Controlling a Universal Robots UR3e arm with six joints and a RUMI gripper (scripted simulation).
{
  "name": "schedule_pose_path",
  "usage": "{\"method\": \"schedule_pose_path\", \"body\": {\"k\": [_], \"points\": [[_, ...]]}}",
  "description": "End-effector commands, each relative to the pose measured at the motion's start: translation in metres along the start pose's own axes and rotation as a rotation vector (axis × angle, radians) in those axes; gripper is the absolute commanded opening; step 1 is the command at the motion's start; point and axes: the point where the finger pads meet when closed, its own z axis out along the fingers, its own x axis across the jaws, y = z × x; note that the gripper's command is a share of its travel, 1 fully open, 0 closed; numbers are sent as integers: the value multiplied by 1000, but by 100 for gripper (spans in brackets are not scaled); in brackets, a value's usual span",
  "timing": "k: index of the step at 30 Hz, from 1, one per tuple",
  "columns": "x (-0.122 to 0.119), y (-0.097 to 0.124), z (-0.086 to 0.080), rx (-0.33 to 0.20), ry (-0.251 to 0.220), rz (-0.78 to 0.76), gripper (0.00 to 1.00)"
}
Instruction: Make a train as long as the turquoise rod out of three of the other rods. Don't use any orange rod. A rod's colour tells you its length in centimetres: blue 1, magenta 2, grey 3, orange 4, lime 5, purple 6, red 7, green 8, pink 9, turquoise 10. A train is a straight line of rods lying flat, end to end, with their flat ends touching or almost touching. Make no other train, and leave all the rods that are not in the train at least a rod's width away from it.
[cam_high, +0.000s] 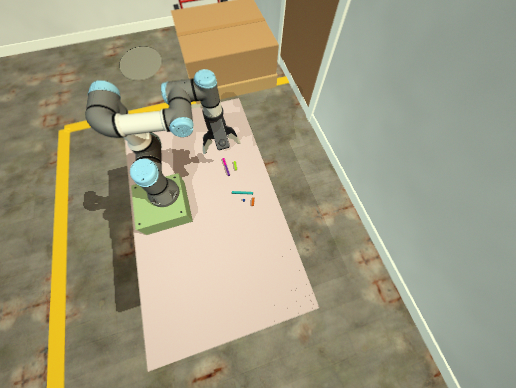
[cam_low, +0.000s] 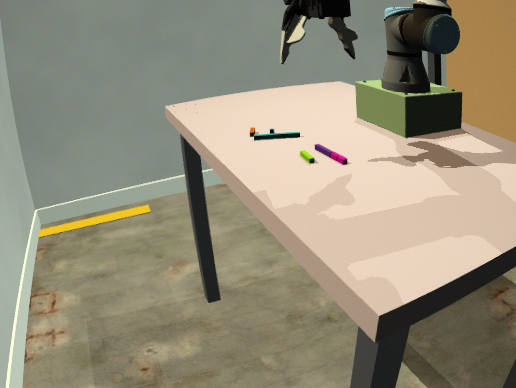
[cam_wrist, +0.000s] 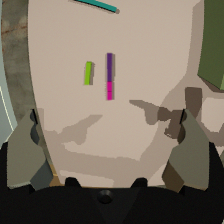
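Note:
A purple rod (cam_high: 227, 171) (cam_low: 324, 150) (cam_wrist: 109, 67) and two magenta rods lie flat in one straight line, ends touching or almost touching. The middle magenta rod (cam_low: 336, 156) (cam_wrist: 109, 86) meets the purple one; the other magenta rod (cam_low: 343, 160) (cam_wrist: 109, 95) is at the line's end. The turquoise rod (cam_high: 242, 193) (cam_low: 277, 135) (cam_wrist: 97, 5) lies apart, farther along the table. My gripper (cam_high: 221, 147) (cam_low: 318, 60) (cam_wrist: 108, 110) is open and empty, high above the table, beyond the magenta end of the line.
A lime rod (cam_high: 235, 166) (cam_low: 307, 156) (cam_wrist: 88, 73) lies beside the line, more than a rod's width off. A small blue rod (cam_high: 243, 200) (cam_low: 272, 131) and an orange rod (cam_high: 252, 202) (cam_low: 252, 131) lie near the turquoise one. The green base block (cam_high: 162, 212) (cam_low: 382, 107) stands across the table.

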Motion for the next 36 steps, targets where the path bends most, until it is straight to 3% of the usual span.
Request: {"method": "schedule_pose_path", "body": {"k": [1,36], "points": [[-1,0,-10,0,0,0,100],[-1,0,-14,0,0,0,100]]}}
